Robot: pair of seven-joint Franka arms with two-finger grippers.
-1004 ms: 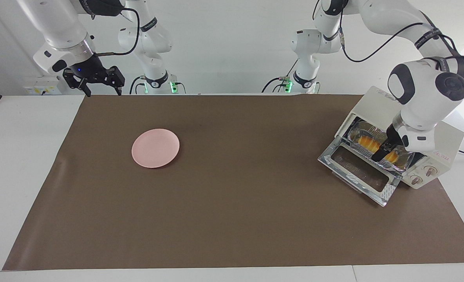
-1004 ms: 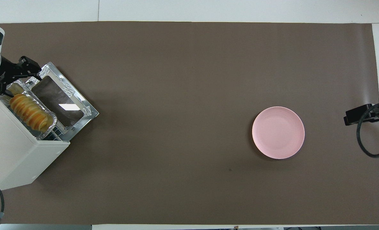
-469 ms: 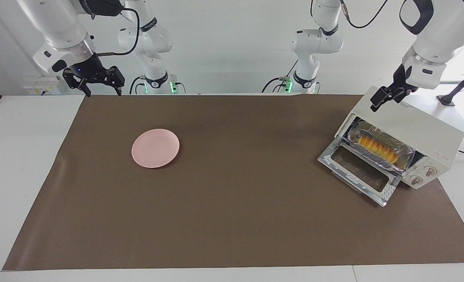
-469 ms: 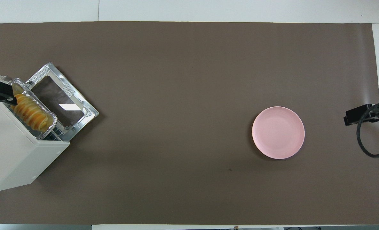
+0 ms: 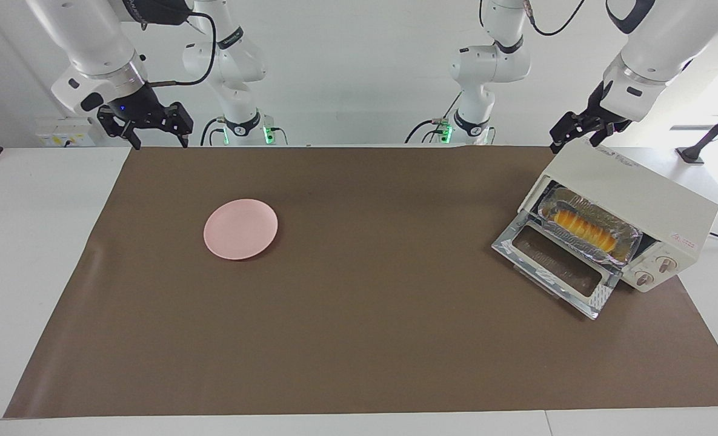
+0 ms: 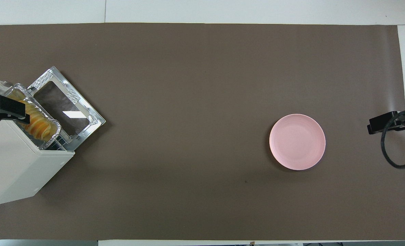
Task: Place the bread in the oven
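The bread (image 5: 580,227) lies in a crinkled foil tray (image 5: 631,241) on the rack in the mouth of the cream-white oven (image 5: 637,188), at the left arm's end of the table. The oven's glass door (image 5: 555,266) hangs open and flat. In the overhead view the bread (image 6: 40,124) shows partly under my left gripper (image 6: 4,109). My left gripper (image 5: 577,142) is open and empty, raised over the oven's top corner, apart from the bread. My right gripper (image 5: 152,136) is open and empty, waiting above the table's edge at the right arm's end.
A round pink plate (image 5: 240,229) sits bare on the brown mat (image 5: 359,339), toward the right arm's end; it also shows in the overhead view (image 6: 297,141). The oven's two knobs (image 5: 655,270) face away from the robots.
My left gripper has lifted out of the oven's mouth and moved up over the oven's top. The bread stays in the tray. The right arm has not moved.
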